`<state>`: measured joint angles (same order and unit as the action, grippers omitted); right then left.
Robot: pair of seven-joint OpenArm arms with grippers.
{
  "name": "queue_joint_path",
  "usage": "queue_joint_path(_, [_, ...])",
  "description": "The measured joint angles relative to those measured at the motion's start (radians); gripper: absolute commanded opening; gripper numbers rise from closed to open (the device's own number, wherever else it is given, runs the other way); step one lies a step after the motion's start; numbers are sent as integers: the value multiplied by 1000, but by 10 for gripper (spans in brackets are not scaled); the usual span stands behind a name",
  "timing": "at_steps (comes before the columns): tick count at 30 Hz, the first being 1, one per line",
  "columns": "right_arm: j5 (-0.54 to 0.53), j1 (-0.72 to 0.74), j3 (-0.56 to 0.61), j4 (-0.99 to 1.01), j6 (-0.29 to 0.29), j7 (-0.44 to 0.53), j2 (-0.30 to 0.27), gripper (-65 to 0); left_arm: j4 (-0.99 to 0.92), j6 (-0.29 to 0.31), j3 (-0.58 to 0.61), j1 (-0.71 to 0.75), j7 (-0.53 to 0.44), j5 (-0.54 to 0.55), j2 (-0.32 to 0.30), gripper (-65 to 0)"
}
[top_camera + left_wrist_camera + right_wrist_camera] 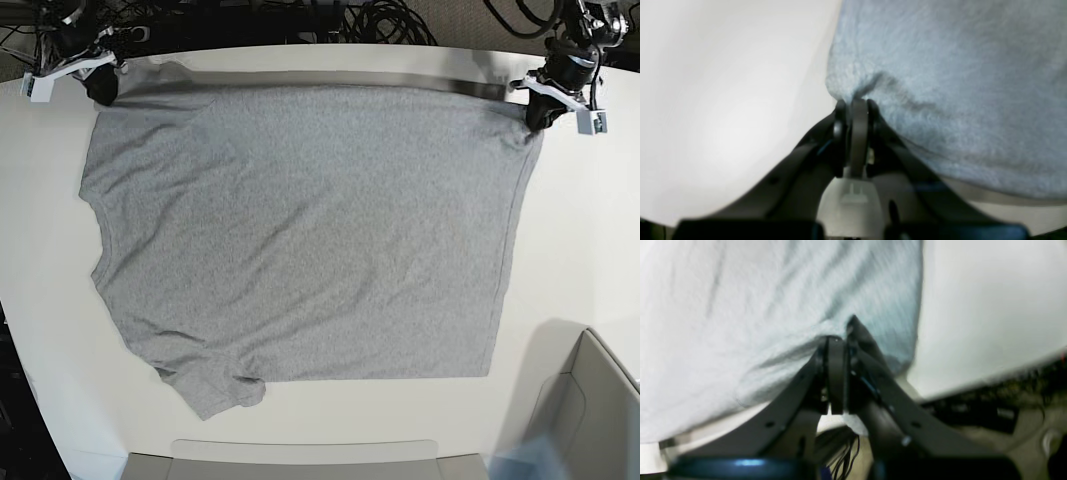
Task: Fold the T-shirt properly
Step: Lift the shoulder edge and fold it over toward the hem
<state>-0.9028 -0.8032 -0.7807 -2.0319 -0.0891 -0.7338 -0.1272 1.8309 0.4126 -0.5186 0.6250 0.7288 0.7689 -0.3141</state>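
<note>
The heather-grey T-shirt (300, 230) lies spread on the white table (580, 220) with its plain side up and one sleeve (215, 390) bunched at the near left. Its far edge runs taut between my two grippers. My left gripper (537, 115) is shut on the far-right corner; in the left wrist view the gripper (853, 101) pinches a puckered bit of the T-shirt (957, 83). At the far-left corner, my right gripper (100, 90) is shut on the cloth. In the right wrist view that gripper (836, 338) bites into the T-shirt (740, 306) near its edge.
A grey box (590, 410) stands at the near right corner, and a flat grey tray (300, 460) lies along the near edge. Black cables (380, 20) hang behind the table's far edge. White table surface shows to the right of the shirt.
</note>
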Motion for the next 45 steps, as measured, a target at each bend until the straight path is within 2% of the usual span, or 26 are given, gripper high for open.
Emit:
queue_joint_path(2, [-3, 11, 3, 0, 0, 0, -27, -650, -3, -12, 19, -26, 32, -4, -2, -650])
queue_joint_path(4, [2, 31, 6, -1, 0, 0, -27, -650, -7, -11, 24, -76, 101, -13, 2, -650])
queue_joint_path(6, [23, 51, 13, -1, 0, 0, -27, -650, -3, -5, 24, -128, 109, -8, 17, -650])
queue_joint_path(9, [116, 105, 36, -1, 1, -2, -27, -650, -3, -5, 25, -182, 159, -8, 18, -650])
queue_joint_path(13, [177, 192, 53, -1, 1, -108, -25, -650, -5, -15, 25, -227, 218, -13, 18, -650])
queue_joint_path(16, [174, 253, 55, -1, 0, -183, -38, -650, -7, -30, 25, -271, 221, -12, 18, -650])
queue_joint_path(19, [174, 312, 60, 1, 0, -233, -83, -650, -6, -131, 29, -294, 219, -9, 18, -650])
queue_joint_path(21, [176, 359, 57, 3, 0, -263, -89, -650, -10, -158, 30, -311, 240, -10, 19, -650])
queue_joint_path(25, [180, 418, 73, 6, 0, -331, -121, -650, -77, -159, 31, -372, 236, -9, 17, -650])
queue_joint_path(28, [183, 474, 110, 36, 0, -333, -133, -650, -142, -158, 33, -416, 236, -8, 18, -650])
queue_joint_path(34, [358, 557, 211, 84, 0, -340, -134, -650, -176, -163, 34, -464, 236, -9, 18, -650])
queue_joint_path(38, [387, 617, 271, 142, 0, -338, -130, -650, -210, -167, 57, -505, 232, -16, 14, -650])
queue_joint_path(45, [463, 720, 316, 228, 0, -336, -139, -650, -228, -162, 160, -610, 227, -214, 30, -650])
